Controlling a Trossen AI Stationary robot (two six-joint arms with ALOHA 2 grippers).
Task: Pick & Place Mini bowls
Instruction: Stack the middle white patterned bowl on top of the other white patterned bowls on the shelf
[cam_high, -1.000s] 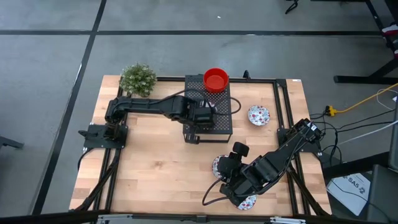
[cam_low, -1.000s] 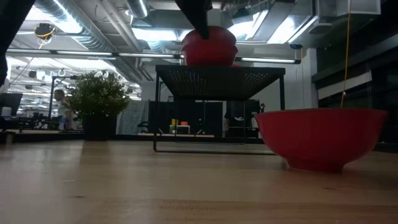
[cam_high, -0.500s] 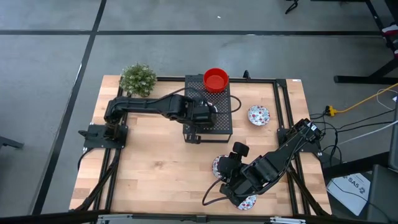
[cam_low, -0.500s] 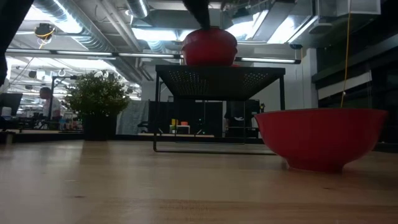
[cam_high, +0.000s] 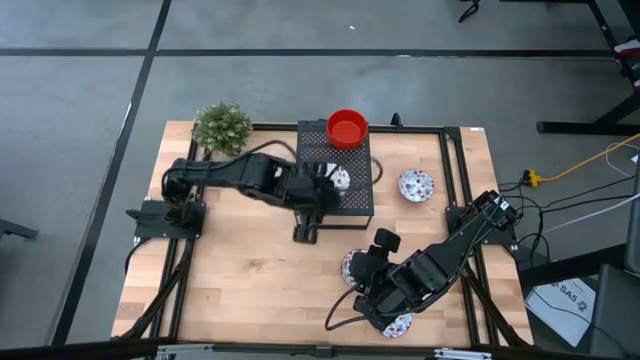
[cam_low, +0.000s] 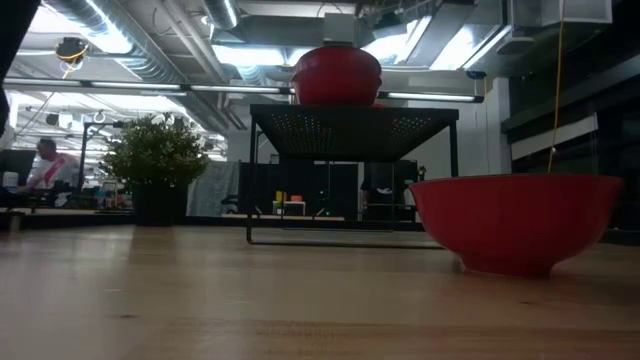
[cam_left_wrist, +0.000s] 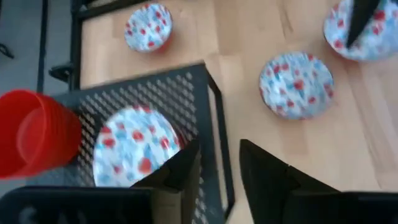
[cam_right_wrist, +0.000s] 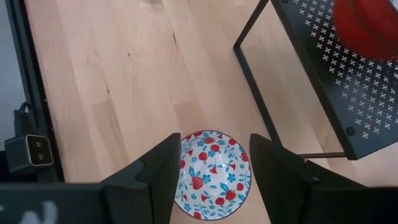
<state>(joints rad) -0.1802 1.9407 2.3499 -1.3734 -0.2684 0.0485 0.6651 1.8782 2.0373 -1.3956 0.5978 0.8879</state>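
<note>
A floral mini bowl (cam_high: 340, 180) (cam_left_wrist: 133, 153) sits on top of the black perforated box (cam_high: 352, 205), near a stack of red mini bowls (cam_high: 347, 128) (cam_low: 335, 75) at the box's far edge. My left gripper (cam_high: 312, 202) (cam_left_wrist: 217, 152) is open above the box's near edge, beside that floral bowl and touching nothing. My right gripper (cam_high: 363, 270) (cam_right_wrist: 214, 140) is open, its fingers high above a floral bowl (cam_right_wrist: 211, 173) (cam_high: 350, 264) lying on the table. Other floral bowls lie at the right (cam_high: 415, 185) and near edge (cam_high: 398, 325). One red bowl (cam_low: 515, 222) stands close to the low camera.
A small green plant (cam_high: 221, 127) stands at the table's far left corner. Black rails (cam_high: 455, 170) frame the tabletop. Bare wood (cam_high: 240, 270) lies between the box and the near left edge. A person (cam_low: 45, 168) shows far behind the table in the low view.
My left gripper has lifted and opened, staying over the box's near edge. The floral bowl it covered now shows, lying on the box. In the low view the dark finger above the red stack is gone.
</note>
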